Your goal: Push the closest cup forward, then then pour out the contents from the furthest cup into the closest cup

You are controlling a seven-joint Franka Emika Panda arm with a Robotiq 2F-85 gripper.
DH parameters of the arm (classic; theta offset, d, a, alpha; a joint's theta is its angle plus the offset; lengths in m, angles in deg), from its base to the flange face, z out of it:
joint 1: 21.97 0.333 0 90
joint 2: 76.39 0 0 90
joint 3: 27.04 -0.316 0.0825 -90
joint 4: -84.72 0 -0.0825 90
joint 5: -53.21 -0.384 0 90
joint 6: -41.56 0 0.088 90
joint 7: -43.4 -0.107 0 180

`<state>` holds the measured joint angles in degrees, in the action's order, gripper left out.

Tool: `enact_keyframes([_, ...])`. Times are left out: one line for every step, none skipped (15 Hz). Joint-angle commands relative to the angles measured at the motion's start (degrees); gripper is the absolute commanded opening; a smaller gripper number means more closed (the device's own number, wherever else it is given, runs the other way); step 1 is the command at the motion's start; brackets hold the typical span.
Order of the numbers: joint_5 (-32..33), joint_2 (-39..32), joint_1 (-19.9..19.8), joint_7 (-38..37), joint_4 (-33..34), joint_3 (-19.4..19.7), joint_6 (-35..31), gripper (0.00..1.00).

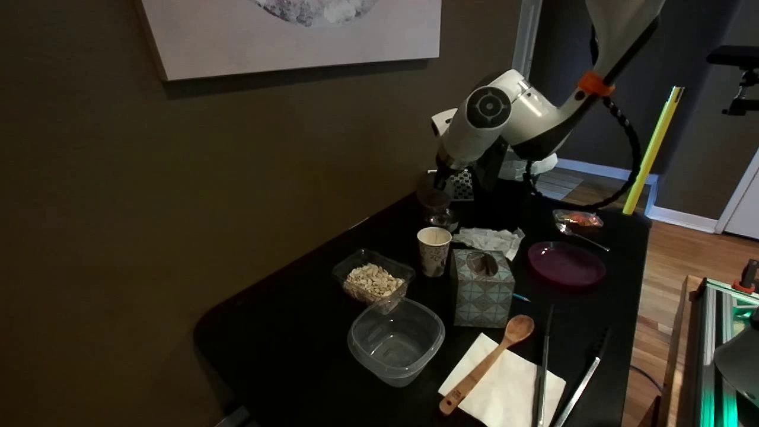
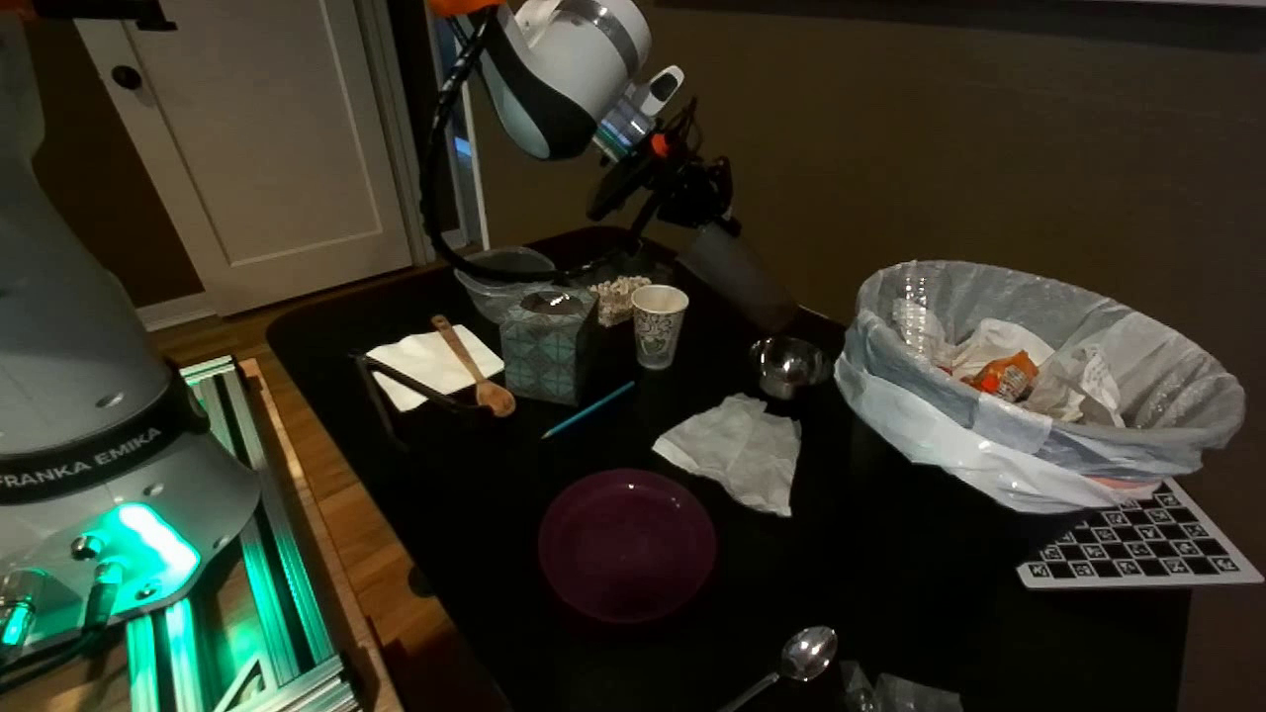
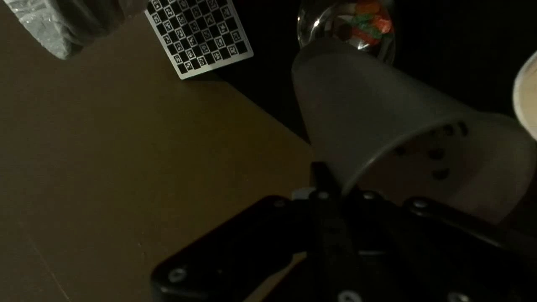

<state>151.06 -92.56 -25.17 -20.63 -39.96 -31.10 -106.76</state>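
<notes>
Across the lower half of the frame in an exterior view spreads the black table (image 2: 890, 593), and at the right stands a broad, whitish plastic-lined bin (image 2: 949, 445). Near top centre there hangs my black gripper (image 3: 340, 184). The round maroon plate (image 2: 628, 544) lies at lower centre; left of centre, the clear plastic tub (image 2: 485, 299) sits just behind the blue-grey patterned cardboard tissue box (image 2: 546, 354). Then comes the tall frosted translucent cup (image 3: 377, 96): I pinch its wall firmly at the rim and hold it tilted, base toward the lower right. In the wrist view its mouth faces lower right; whether its base touches anything I cannot tell. The white printed paper cup (image 2: 659, 331) stands upright on the table in both exterior views, near the tissue box. Right of it in an exterior view sits the small shiny metal bowl (image 2: 788, 370); at the top of my wrist view, red, orange and green candy-like pieces (image 3: 369, 25) lie in it. Smallest are the dark specks (image 3: 438, 155) inside the frosted cup.
</notes>
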Motion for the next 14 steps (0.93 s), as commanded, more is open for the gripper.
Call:
enact_keyframes([-7.78,0.34,-1.04,4.48,1.68,1.05,-3.56,0.01])
enact_keyframes([-10.08,-0.04,-2.14,5.53,2.29,0.49,-4.81,0.01])
enact_keyframes([-12.43,-0.30,-2.57,6.55,2.69,0.48,-5.93,0.01])
enact_keyframes([-14.98,-0.60,-3.15,7.78,3.13,0.36,-7.28,0.01])
enact_keyframes([-17.73,-0.75,-3.79,9.23,3.15,0.21,-8.79,0.01])
enact_keyframes([-20.14,-0.93,-4.24,10.36,3.51,0.10,-9.75,0.01])
enact_keyframes([-22.01,-1.00,-4.55,11.20,3.78,0.07,-10.39,0.01])
enact_keyframes([-24.51,-1.12,-5.04,12.63,3.83,-0.11,-11.36,0.01])
enact_keyframes([-26.91,-1.46,-5.49,13.84,4.17,-0.28,-12.18,0.01])
enact_keyframes([-29.48,-1.93,-6.05,15.08,4.40,-0.45,-13.19,0.01])
enact_keyframes([-32.37,-2.37,-6.59,16.65,4.52,-0.74,-13.96,0.01])
enact_keyframes([-35.52,-2.91,-7.27,18.36,4.56,-1.16,-14.77,0.01])
enact_keyframes([-39.07,-3.53,-8.09,20.41,4.56,-1.82,-15.54,0.01])
enact_keyframes([-41.87,-3.97,-8.68,21.82,4.68,-2.33,-15.77,0.01])
